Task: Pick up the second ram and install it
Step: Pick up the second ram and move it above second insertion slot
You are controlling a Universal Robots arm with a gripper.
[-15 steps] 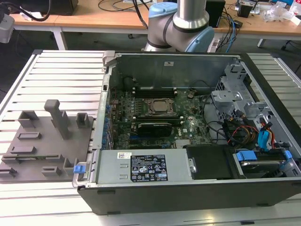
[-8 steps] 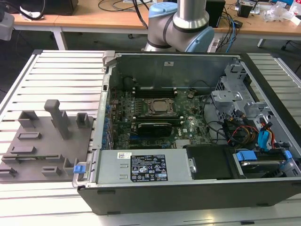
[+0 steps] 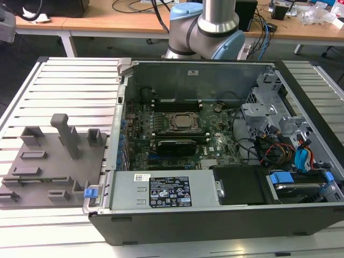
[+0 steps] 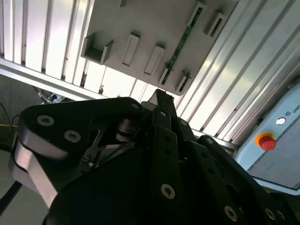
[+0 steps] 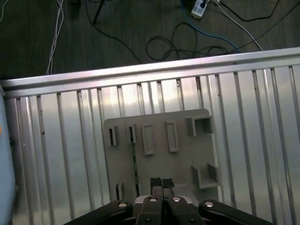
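Hovering over the grey holder plate (image 5: pixel 180 164) on the ribbed metal counter (image 5: pixel 253 122), the fingers (image 5: pixel 156 183) are pressed together and hold nothing. In both wrist views the second ram (image 5: pixel 134 161) (image 4: pixel 182 43) stands on edge in the plate's slot, untouched.

Just beyond the computer case (image 3: pixel 301 215) you'll see your arm (image 3: pixel 217 16): a silver tube with pale blue joint caps. Your gripper (image 5: pixel 162 183) is matte black, its links dotted with round silver screws.
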